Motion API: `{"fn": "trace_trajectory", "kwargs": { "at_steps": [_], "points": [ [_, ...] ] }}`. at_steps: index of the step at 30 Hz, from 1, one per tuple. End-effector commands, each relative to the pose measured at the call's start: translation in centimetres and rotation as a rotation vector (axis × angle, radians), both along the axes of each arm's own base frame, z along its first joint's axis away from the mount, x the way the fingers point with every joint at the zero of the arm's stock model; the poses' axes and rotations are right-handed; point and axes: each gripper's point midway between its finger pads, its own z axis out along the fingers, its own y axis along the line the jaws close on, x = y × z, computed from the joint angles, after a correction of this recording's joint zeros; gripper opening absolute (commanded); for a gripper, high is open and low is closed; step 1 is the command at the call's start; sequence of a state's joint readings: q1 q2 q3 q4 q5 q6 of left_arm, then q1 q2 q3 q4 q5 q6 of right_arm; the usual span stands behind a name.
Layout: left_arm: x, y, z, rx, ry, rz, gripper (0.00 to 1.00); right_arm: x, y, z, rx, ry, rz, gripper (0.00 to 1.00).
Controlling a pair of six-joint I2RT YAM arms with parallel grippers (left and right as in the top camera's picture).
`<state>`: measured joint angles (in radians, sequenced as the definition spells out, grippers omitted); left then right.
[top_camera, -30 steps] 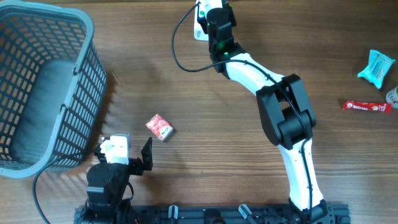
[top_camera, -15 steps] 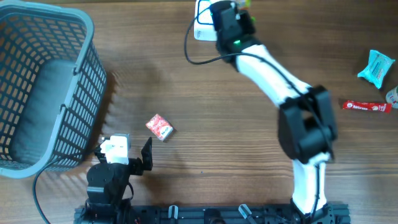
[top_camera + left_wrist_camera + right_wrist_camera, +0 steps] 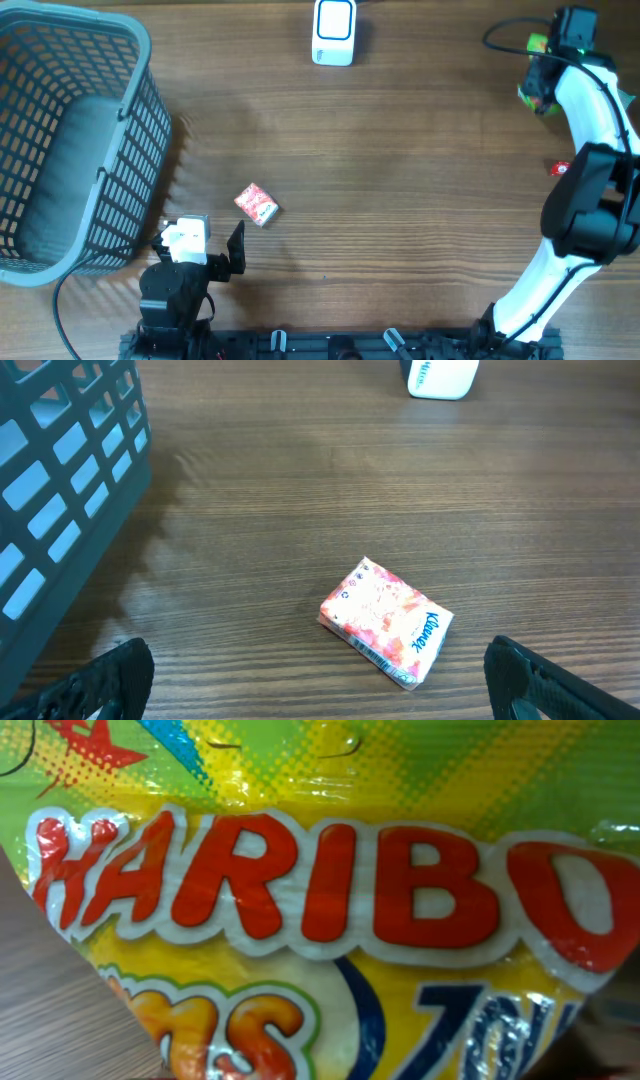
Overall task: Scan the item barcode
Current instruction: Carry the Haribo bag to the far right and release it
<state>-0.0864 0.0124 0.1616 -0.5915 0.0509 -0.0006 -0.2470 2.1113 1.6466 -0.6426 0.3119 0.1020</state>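
The right pincer (image 3: 541, 84), in the upper right of the overhead frame, is clamped nearly shut on a yellow and green Haribo sweet bag (image 3: 320, 900), which fills the right wrist view. Just below it, a red wrapper (image 3: 558, 168) peeks out from behind the arm. The white box-shaped barcode scanner (image 3: 333, 30) sits well apart at top centre. The left pincer (image 3: 200, 231), at lower left, gapes wide and holds nothing. Near it, a red-and-white Kleenex tissue pack (image 3: 387, 622) lies on the wooden tabletop (image 3: 400, 180). At far left, the grey-blue plastic lattice basket (image 3: 150, 130) shows only its bare floor.
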Motion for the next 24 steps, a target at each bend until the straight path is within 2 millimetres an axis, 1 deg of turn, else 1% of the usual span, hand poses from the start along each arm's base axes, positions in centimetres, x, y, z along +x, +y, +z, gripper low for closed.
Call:
{"fn": "trace_trajectory", "kwargs": {
  "at_steps": [1, 3, 4, 5, 7, 8, 10, 11, 13, 15, 16, 18, 20, 22, 23, 24],
  "points": [
    [0.1, 0.2, -0.1, 0.015, -0.004, 0.001, 1.0, 0.5, 0.7, -3.2, 0.104, -0.006, -0.03, 0.16],
    [0.1, 0.2, -0.1, 0.015, -0.005, 0.001, 1.0, 0.6, 0.7, -3.5, 0.119, -0.011, -0.031, 0.51],
    [0.1, 0.2, -0.1, 0.015, -0.005, 0.001, 1.0, 0.8, 0.8, -3.4, 0.124, -0.019, -0.027, 0.82],
    [0.1, 0.2, -0.1, 0.015, -0.004, 0.001, 1.0, 1.1, 1.0, -3.0, 0.135, -0.031, -0.02, 1.0],
    [0.1, 0.2, -0.1, 0.015, -0.005, 0.001, 1.0, 1.8, 1.8, -1.6, 0.19, -0.078, -0.011, 1.0],
    [0.1, 0.2, -0.1, 0.015, -0.005, 0.001, 1.0, 2.2, 2.5, -0.4, 0.224, -0.11, -0.001, 1.0],
    [0.1, 0.2, -0.1, 0.015, -0.005, 0.001, 1.0, 2.4, 3.9, 1.4, 0.282, -0.143, 0.024, 1.0],
    [0.1, 0.2, -0.1, 0.015, -0.004, 0.001, 1.0, 2.3, 5.0, 2.5, 0.328, -0.16, 0.047, 1.0],
    [0.1, 0.2, -0.1, 0.015, -0.004, 0.001, 1.0, 1.8, 8.2, 5.0, 0.461, -0.192, 0.081, 1.0],
    [0.1, 0.2, -0.1, 0.015, -0.005, 0.001, 1.0, 1.2, 12.4, 7.5, 0.585, -0.206, 0.177, 1.0],
    [0.1, 0.2, -0.1, 0.015, -0.004, 0.001, 1.0, 0.6, 16.0, 9.0, 0.669, -0.199, 0.257, 1.0],
    [0.1, 0.2, -0.1, 0.015, -0.005, 0.001, 1.0, -0.5, 20.3, 10.0, 0.749, -0.169, 0.344, 0.99],
    [0.1, 0.2, -0.1, 0.015, -0.005, 0.001, 1.0, -2.3, 25.9, 10.4, 0.868, -0.094, 0.431, 1.0],
    [0.1, 0.2, -0.1, 0.015, -0.005, 0.001, 1.0, -4.4, 29.6, 9.9, 0.954, 0.007, 0.382, 1.0],
    [0.1, 0.2, -0.1, 0.015, -0.005, 0.001, 1.0, -5.6, 31.2, 9.4, 0.983, 0.065, 0.332, 1.0],
    [0.1, 0.2, -0.1, 0.015, -0.005, 0.001, 1.0, -6.5, 32.3, 9.2, 1.0, 0.107, 0.297, 1.0]
  ]
}}
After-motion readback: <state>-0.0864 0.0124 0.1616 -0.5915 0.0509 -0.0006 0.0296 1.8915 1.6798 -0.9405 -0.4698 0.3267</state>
